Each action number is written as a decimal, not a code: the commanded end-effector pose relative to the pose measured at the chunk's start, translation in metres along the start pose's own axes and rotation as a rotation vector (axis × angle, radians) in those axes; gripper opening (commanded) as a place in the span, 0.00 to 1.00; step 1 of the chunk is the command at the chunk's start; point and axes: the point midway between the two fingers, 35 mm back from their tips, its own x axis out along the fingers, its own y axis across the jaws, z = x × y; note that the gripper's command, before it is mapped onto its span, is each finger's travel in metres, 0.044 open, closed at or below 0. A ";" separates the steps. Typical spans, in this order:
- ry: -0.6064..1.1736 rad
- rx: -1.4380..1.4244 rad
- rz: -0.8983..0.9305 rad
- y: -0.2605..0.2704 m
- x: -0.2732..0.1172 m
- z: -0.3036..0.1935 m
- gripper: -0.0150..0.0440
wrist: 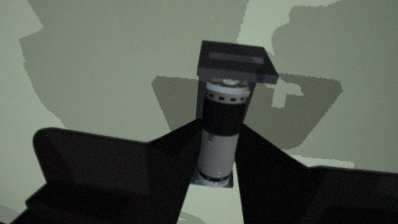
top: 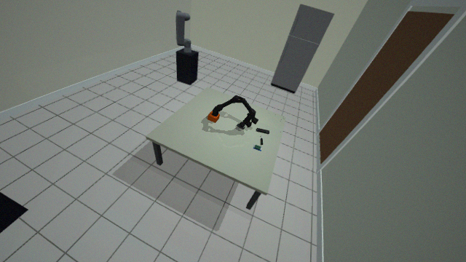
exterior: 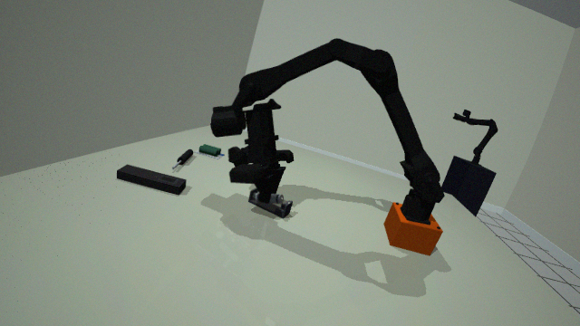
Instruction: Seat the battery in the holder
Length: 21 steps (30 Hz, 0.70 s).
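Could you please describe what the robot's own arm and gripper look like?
The arm is matte black, with slim links, bulkier rounded joints and an orange block base. The gripper is black too, with two broad, angular fingers narrowing towards their tips.

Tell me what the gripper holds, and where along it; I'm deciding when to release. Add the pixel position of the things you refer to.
The battery [wrist: 218,150], held by its sides around the middle, between the gripper's [exterior: 267,199] [wrist: 218,125] fingers.
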 end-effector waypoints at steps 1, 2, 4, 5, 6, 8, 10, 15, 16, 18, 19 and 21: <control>-0.045 0.004 -0.003 0.000 0.001 0.006 0.37; -0.049 0.004 -0.003 0.000 0.001 0.006 0.37; -0.058 0.004 -0.003 0.000 0.001 0.006 0.37; -0.062 0.005 -0.003 0.001 0.002 0.006 0.37; -0.067 0.005 -0.004 0.001 0.002 0.006 0.37; -0.075 0.006 -0.004 0.001 0.002 0.006 0.37; -0.084 0.006 -0.004 0.001 0.002 0.005 0.37; -0.105 0.008 -0.005 0.001 0.003 0.005 0.37; -0.109 0.008 -0.005 0.001 0.003 0.004 0.37; -0.118 0.009 -0.005 0.001 0.003 0.004 0.37; -0.122 0.009 -0.005 0.001 0.004 0.004 0.37; -0.131 0.010 -0.005 0.001 0.004 0.004 0.37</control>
